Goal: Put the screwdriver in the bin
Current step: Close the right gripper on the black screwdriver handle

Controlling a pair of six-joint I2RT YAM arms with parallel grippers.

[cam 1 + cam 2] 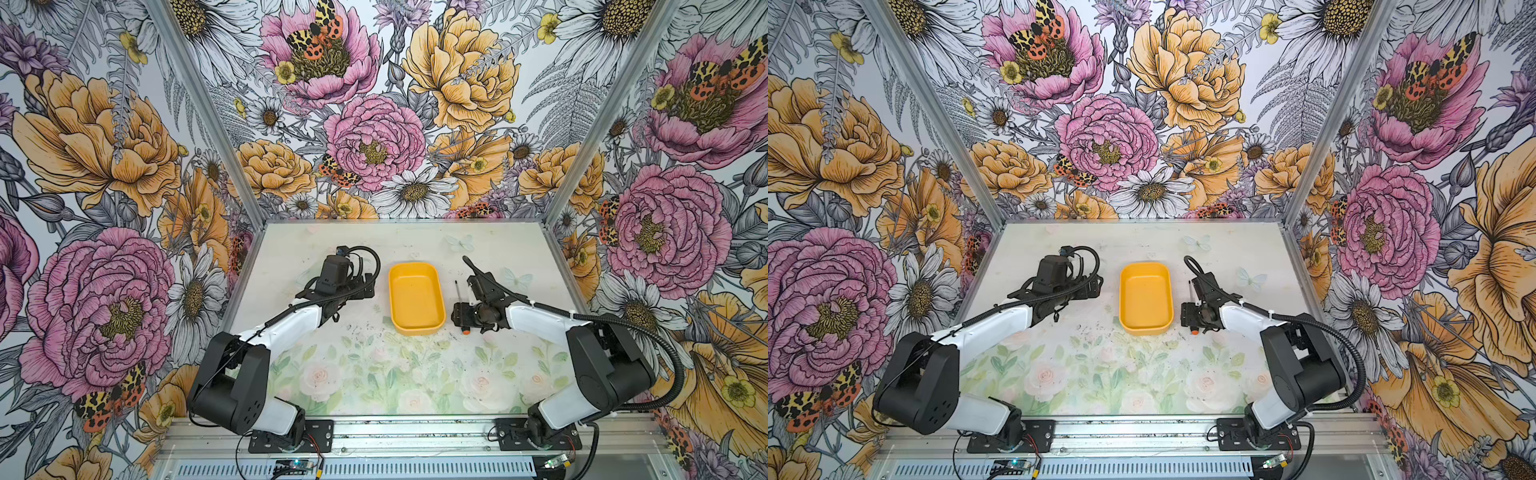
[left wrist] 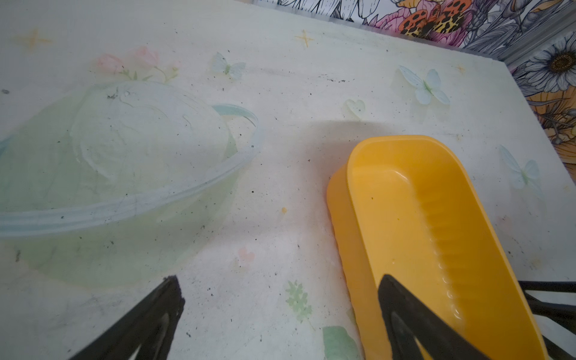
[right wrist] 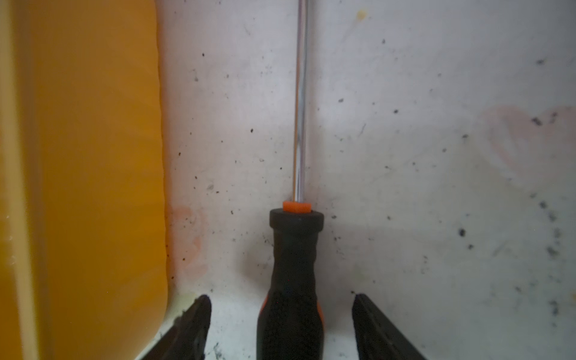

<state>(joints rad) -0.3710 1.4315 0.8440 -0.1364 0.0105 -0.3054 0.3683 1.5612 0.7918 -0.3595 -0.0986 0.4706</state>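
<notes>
Right tool (image 3: 280, 300): jaws apart, straddling the screwdriver (image 3: 294, 249) at its handle, no contact. Screwdriver lies on the tabletop (image 3: 405, 187), just beside the bin (image 3: 93, 156) and parallel to it. Recommend closing squarely and centred on the handle before lifting.

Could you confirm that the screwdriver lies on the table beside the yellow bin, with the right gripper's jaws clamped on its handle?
No: the jaws are not clamped. In the right wrist view the right gripper straddles the screwdriver handle with a gap on each side. It does lie on the table beside the yellow bin.
</notes>
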